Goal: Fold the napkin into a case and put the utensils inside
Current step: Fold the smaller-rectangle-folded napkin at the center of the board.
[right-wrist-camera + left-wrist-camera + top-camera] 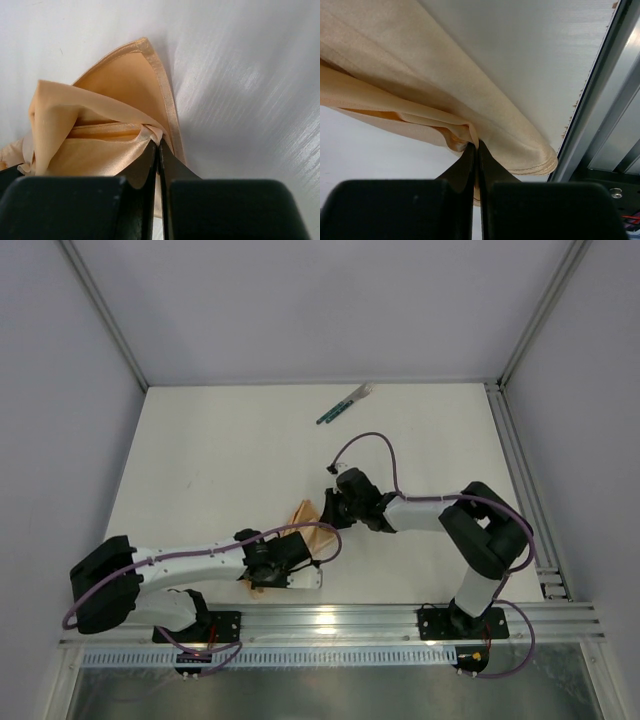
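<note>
Peach-tan, the napkin [420,85] bunches between our left claw [475,150] and right claw [157,147], each clenched on a fold, so we should spread it evenly, low over the counter [220,460].

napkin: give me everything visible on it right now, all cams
The napkin is a thin, plain peach-tan cloth with a stitched hem. It is bunched into loose overlapping layers near the front edge of the table, between the two arms. The left gripper is shut on a gathered fold near one rounded, layered corner; the right gripper is shut on another fold beside a pointed corner. The arms hide much of it from above.
</note>
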Robot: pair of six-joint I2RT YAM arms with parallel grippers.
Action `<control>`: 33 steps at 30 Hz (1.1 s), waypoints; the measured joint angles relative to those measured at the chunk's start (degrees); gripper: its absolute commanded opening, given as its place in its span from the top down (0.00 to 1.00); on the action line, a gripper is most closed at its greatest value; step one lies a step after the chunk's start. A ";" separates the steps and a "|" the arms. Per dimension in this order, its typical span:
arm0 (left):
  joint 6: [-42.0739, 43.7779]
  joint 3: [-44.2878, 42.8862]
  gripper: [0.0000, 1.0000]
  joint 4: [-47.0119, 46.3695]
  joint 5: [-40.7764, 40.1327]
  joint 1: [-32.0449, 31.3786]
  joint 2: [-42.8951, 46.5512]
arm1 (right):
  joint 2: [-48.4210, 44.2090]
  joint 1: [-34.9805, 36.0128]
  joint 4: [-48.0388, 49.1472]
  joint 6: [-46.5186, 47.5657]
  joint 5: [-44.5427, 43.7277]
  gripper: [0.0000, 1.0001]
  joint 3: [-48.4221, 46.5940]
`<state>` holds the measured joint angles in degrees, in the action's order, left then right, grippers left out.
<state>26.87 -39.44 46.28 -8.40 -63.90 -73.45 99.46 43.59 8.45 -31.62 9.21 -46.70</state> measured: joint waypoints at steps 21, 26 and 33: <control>-2.10 2.16 1.00 -3.41 -1.14 -3.13 -3.19 | -7.67 -0.31 -12.68 7.21 -1.27 0.62 -2.60; -2.10 2.19 1.00 -3.43 -1.14 -3.21 -3.19 | -14.99 -0.33 -18.10 9.77 -4.28 0.57 -3.91; -2.10 2.19 1.00 -3.43 -1.14 -3.21 -3.19 | -14.58 0.11 -18.60 13.44 -4.35 0.50 -10.45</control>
<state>24.77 -37.26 42.85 -9.54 -67.11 -76.64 84.88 43.70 -10.15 -18.17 4.86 -57.14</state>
